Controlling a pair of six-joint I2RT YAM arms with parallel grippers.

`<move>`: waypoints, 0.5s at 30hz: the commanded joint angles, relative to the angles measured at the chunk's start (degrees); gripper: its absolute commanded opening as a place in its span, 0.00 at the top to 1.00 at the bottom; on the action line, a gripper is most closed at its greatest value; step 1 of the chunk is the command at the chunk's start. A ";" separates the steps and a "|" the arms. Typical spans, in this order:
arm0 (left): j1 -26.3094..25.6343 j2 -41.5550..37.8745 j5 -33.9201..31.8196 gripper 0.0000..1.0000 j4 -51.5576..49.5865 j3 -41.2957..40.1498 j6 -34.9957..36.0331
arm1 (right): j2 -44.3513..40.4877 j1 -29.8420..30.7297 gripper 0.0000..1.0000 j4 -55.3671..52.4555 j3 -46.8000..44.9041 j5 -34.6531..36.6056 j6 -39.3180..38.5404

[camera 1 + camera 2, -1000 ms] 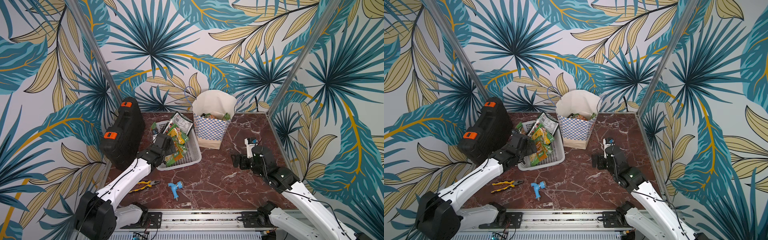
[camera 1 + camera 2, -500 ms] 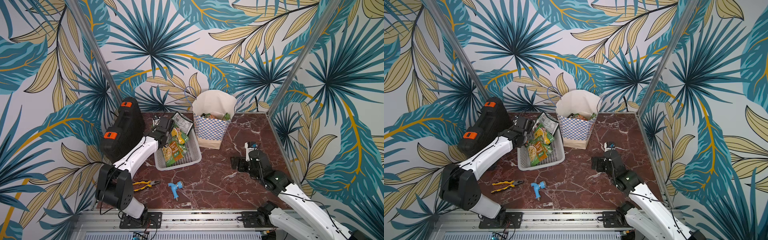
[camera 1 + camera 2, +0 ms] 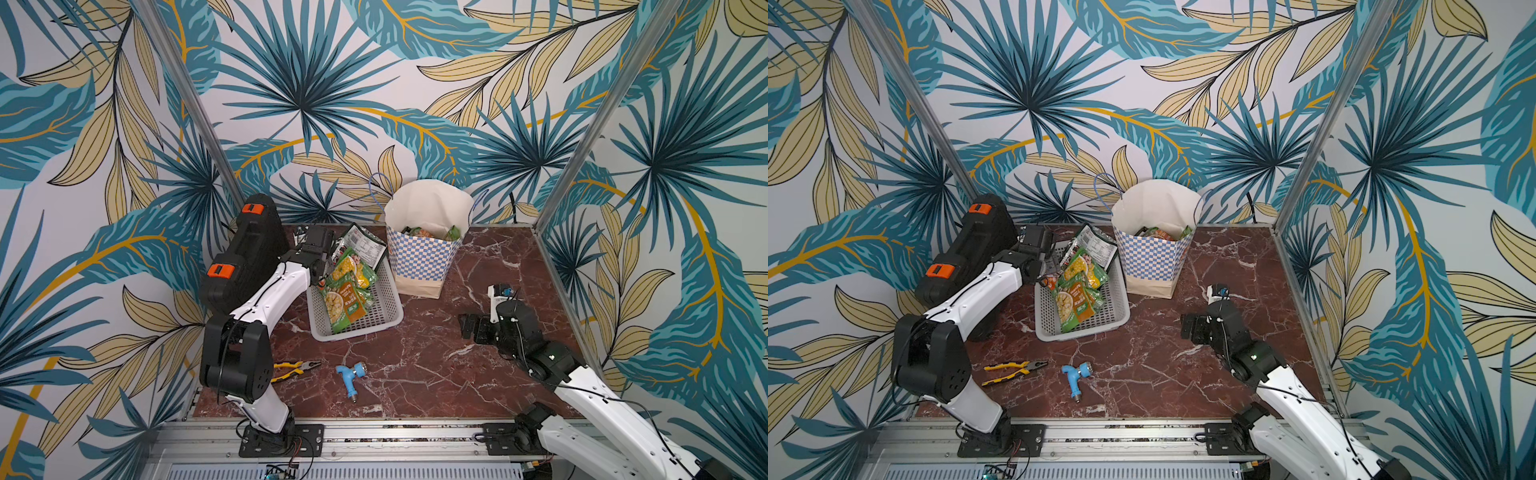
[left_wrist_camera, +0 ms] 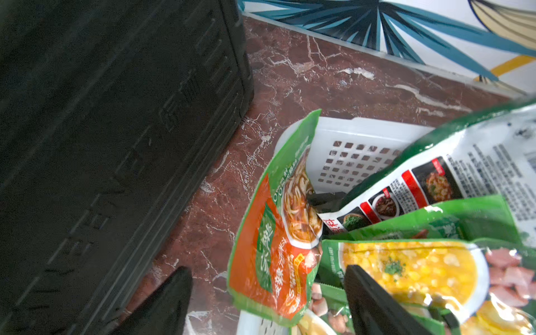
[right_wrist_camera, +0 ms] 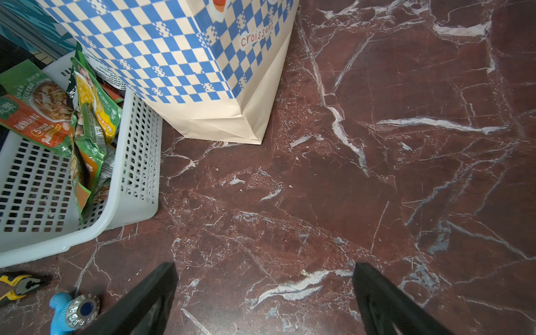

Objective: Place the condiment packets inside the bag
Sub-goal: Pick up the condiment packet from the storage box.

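**Bystanders on the marble desk**

Red-brown marble desk [image 3: 436,357], veined white. At its left edge, black plastic tool case [image 3: 245,257] with two orange latches, standing upright. Just beside it, white perforated plastic basket [image 3: 357,330]. Nearer the front edge, yellow-handled pliers [image 3: 297,368] lying flat; close alongside, blue tap fitting [image 3: 348,376] with chrome end, well apart from the basket. Palm-leaf wallpaper [image 3: 299,104] all round.

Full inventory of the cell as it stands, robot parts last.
packets in basket: several, green/yellow/orange, one silver-black, heaped inside
packets in bag: few, green/orange, tops showing
bag: one, blue-white checked, back of table
basket: one, white, beside bag
case: one, black, left edge
pliers: one, yellow-black, front left
tap fitting: one, blue, beside pliers
table: one, red marble
left tool: one, black, open over basket packets
right tool: one, black, open over bare table
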 commanded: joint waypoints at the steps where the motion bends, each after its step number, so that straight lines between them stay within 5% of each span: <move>1: 1.43 2.77 3.80 0.34 0.84 4.09 1.56 | 0.28 0.12 0.00 1.33 -1.16 -0.97 0.82; 9: 1.76 3.11 10.22 0.95 -0.77 8.08 2.08 | 0.27 0.13 0.01 0.96 -0.80 -1.11 1.09; 15: 1.09 -3.05 16.26 1.00 0.68 6.78 3.07 | 0.20 0.05 0.00 -0.23 -0.89 -0.19 1.51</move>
